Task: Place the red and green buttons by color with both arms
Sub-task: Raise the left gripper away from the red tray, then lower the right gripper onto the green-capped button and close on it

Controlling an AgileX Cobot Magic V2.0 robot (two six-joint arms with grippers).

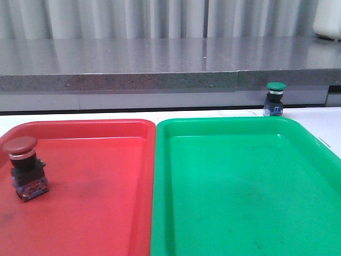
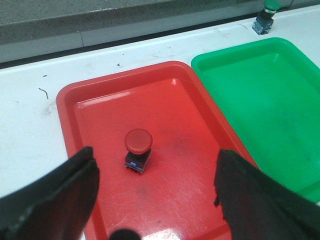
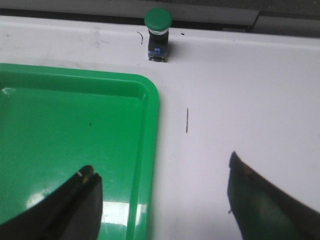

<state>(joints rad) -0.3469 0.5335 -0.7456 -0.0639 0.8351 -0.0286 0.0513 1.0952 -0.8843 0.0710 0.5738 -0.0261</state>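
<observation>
The red button (image 1: 24, 168) stands upright in the red tray (image 1: 96, 181), near its left side; it also shows in the left wrist view (image 2: 138, 150). The green button (image 1: 275, 98) stands on the white table behind the green tray (image 1: 240, 186), at its far right corner; it also shows in the right wrist view (image 3: 158, 34). My left gripper (image 2: 155, 185) is open and empty above the red tray, short of the red button. My right gripper (image 3: 162, 192) is open and empty over the green tray's right rim, well short of the green button. Neither gripper shows in the front view.
The two trays lie side by side and fill the near table. A grey stone ledge (image 1: 160, 64) runs along the back, just behind the green button. White table (image 3: 240, 100) lies to the right of the green tray.
</observation>
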